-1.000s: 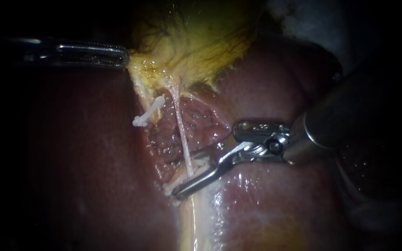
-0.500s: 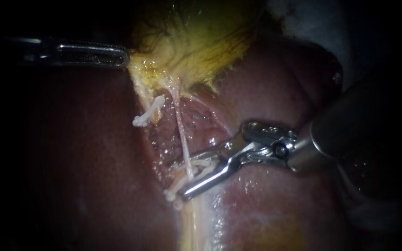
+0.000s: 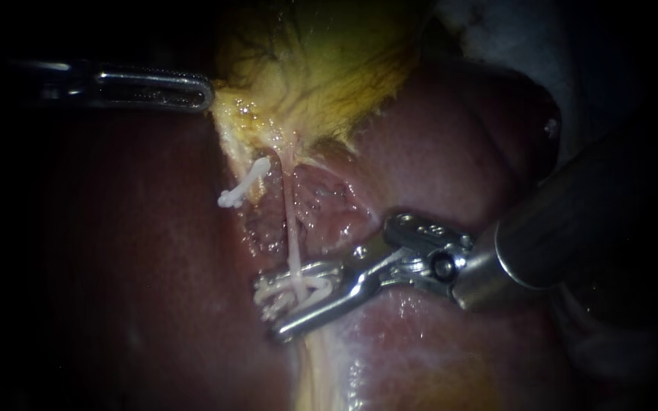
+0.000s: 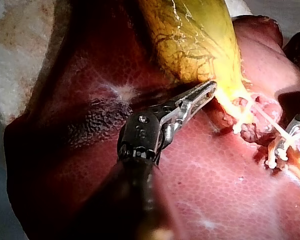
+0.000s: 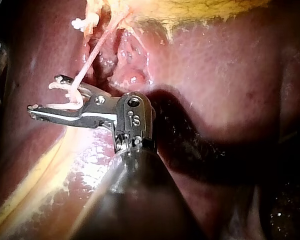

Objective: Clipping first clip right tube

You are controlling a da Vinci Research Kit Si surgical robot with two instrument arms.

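Starting at the left, my left instrument (image 3: pixel 203 91) has not moved over the last second. Its jaws are pressed together and pinch the edge of the gallbladder (image 3: pixel 321 68), holding the yellow tissue drawn out over the liver (image 3: pixel 131 266). Next comes a white clip (image 3: pixel 241 183) sitting at the margin of that yellow tissue. Just right of it the right tube (image 3: pixel 291 221) runs as a thin pale strand down into the jaws of my right instrument (image 3: pixel 269 308). That is where the change is: a second ago only the jaw tips reached the strand, and now both jaws have slid leftward past it, so the tube crosses well inside them. They stand spread, each bearing on a leg of the loaded clip (image 3: pixel 298 288), which is not yet squeezed closed. I judge the placement is made and closing is what remains. The endoscope shows clip and tube as a white tangle. The right wrist view separates them, with the strand passing between the two jaws, over the clip's bend. The left wrist view alone shows how the left jaws lie along the gallbladder's lower edge, and it catches only the tips of the right instrument.
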